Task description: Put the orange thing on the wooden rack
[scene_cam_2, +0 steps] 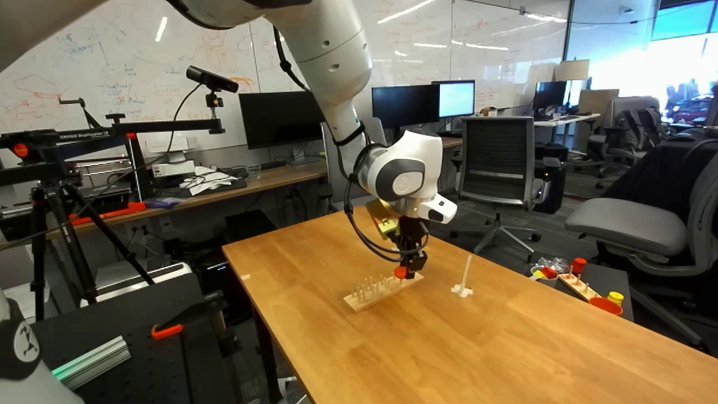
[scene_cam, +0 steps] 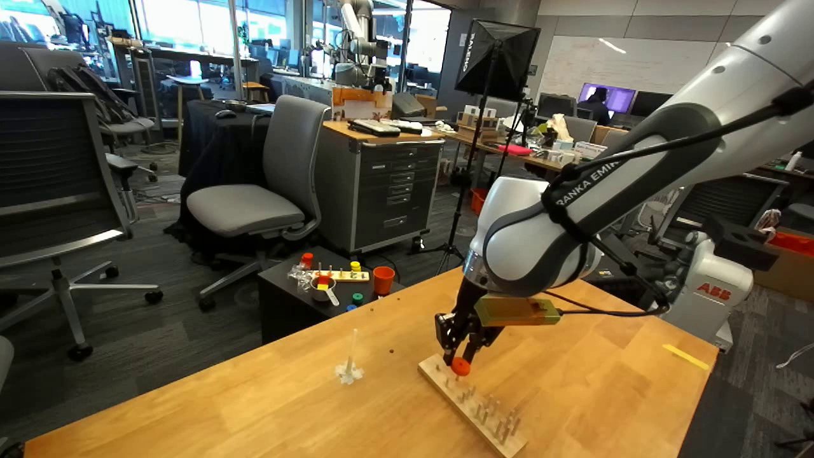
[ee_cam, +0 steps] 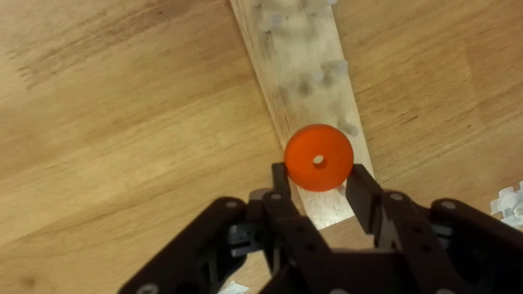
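Observation:
The orange thing is a round disc with a small centre hole, seen in both exterior views (scene_cam: pixel 461 366) (scene_cam_2: pixel 400 272) and in the wrist view (ee_cam: pixel 302 171). My gripper (scene_cam: pixel 458 360) (scene_cam_2: pixel 412 272) (ee_cam: pixel 318 166) has a fingertip against each side of the disc and holds it level. The disc is above the end of the wooden rack (scene_cam: pixel 469 415) (scene_cam_2: pixel 387 293) (ee_cam: pixel 294 45), a light board with several upright pegs. Pale material shows through the hole; I cannot tell whether it is a peg or the board, nor whether the disc touches a peg.
An upright pale stick (scene_cam: pixel 352 350) (scene_cam_2: pixel 466 274) stands taped to the wooden table (scene_cam: pixel 254 407) beside the rack. A low black stand (scene_cam: pixel 286 308) off the table edge bears an orange cup (scene_cam: pixel 383 280) and small parts. An ABB arm (scene_cam: pixel 712 292) stands by the table's far end.

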